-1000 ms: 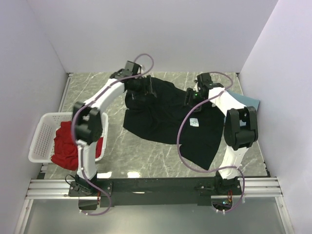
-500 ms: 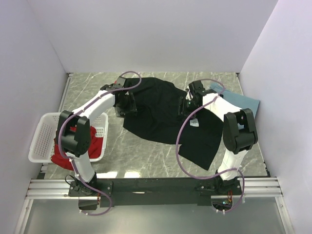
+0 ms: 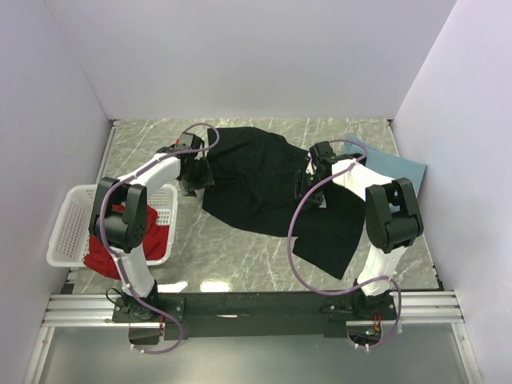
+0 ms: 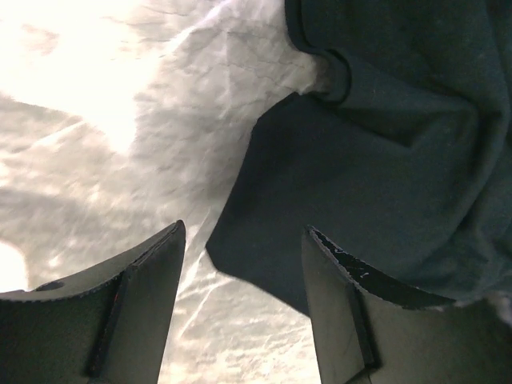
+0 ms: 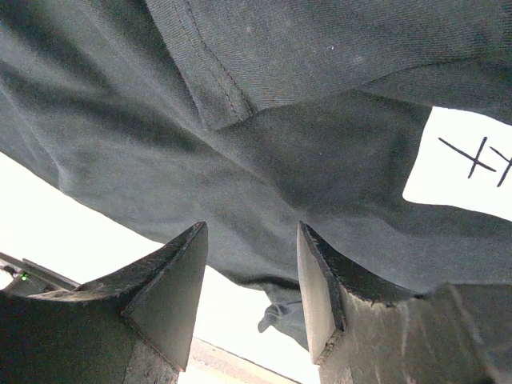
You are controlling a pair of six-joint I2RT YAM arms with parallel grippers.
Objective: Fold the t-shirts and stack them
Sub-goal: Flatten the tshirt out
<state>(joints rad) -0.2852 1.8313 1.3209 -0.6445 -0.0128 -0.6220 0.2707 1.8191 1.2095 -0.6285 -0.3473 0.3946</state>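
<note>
At the desk's (image 3: pixel 240 260) left edge, a red shirt (image 3: pixel 104 252) sits in the white basket (image 3: pixel 64 232). Left hand (image 3: pixel 194 174), fingers apart and empty, hovers at the left edge of the black shirt (image 3: pixel 256 180) spread mid-desk. Right hand (image 3: pixel 314 172), fingers apart, is over its right part; a blue shirt (image 3: pixel 396 166) lies far right.

Three t-shirts: black (image 3: pixel 256 180), red (image 3: pixel 104 256), dusty-blue (image 3: pixel 400 168); one basket (image 3: pixel 64 210); two grippers: left (image 4: pixel 244 230), right (image 5: pixel 252 226)

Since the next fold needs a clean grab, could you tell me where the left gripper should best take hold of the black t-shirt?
Probably the pointed corner at the left edge of the black t-shirt, approached from the bare table side: it lies flat, jutting toward the open left gripper.
</note>
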